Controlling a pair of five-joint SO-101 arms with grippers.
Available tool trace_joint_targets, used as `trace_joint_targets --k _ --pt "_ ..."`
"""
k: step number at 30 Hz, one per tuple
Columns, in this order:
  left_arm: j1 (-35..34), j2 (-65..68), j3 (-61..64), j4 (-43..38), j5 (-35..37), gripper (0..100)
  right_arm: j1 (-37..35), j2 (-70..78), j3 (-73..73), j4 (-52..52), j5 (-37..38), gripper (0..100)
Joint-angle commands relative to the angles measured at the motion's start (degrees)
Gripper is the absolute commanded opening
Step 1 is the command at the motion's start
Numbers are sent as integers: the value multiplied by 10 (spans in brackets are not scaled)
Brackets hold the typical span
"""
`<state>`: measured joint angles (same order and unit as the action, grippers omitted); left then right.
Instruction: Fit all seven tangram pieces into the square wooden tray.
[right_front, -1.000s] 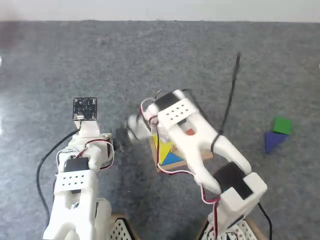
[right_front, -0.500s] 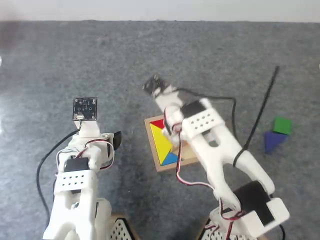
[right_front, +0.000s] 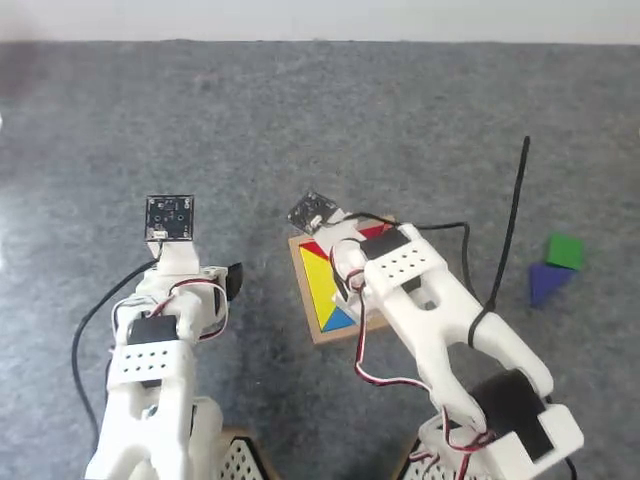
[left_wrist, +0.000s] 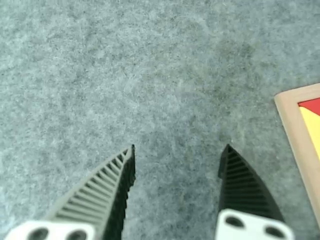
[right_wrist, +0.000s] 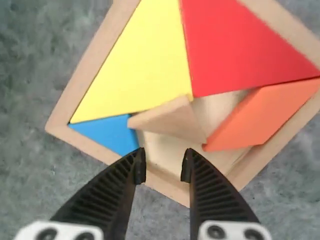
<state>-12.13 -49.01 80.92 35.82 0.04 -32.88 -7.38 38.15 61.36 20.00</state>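
The square wooden tray (right_wrist: 82, 80) holds a large yellow triangle (right_wrist: 140, 75), a large red triangle (right_wrist: 230, 45), an orange piece (right_wrist: 260, 115), a small blue triangle (right_wrist: 107, 135) and a plain wood-coloured triangle (right_wrist: 167, 120) that lies tilted over the bare middle. My right gripper (right_wrist: 162, 160) hangs over the tray's edge beside the blue triangle, narrowly open and holding nothing. In the high view the right arm covers much of the tray (right_front: 310, 330). A green square (right_front: 565, 250) and a dark blue triangle (right_front: 548, 282) lie on the mat at the far right. My left gripper (left_wrist: 177, 155) is open over bare mat, left of the tray (left_wrist: 292, 125).
Grey felt mat covers the table. The left arm (right_front: 160, 330) stands left of the tray. A black cable (right_front: 512, 230) arcs up from the right arm between the tray and the two loose pieces.
The right arm swung from the tray's left side, stretched out past its far edge, then drew back over the tray. The left arm has not moved.
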Motion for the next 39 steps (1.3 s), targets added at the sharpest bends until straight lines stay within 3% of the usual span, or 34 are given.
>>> trace_joint_targets --k 1,20,28,39 --pt "-1 -6 -3 -11 -4 269 5 -27 4 -22 11 119" --pt "-1 -6 -3 -11 -5 269 42 -25 4 -44 31 118" --pt "-1 -6 -3 -11 -5 269 44 36 2 -109 28 118" --pt "-1 -7 -3 -11 -5 269 58 36 -61 -92 29 118"
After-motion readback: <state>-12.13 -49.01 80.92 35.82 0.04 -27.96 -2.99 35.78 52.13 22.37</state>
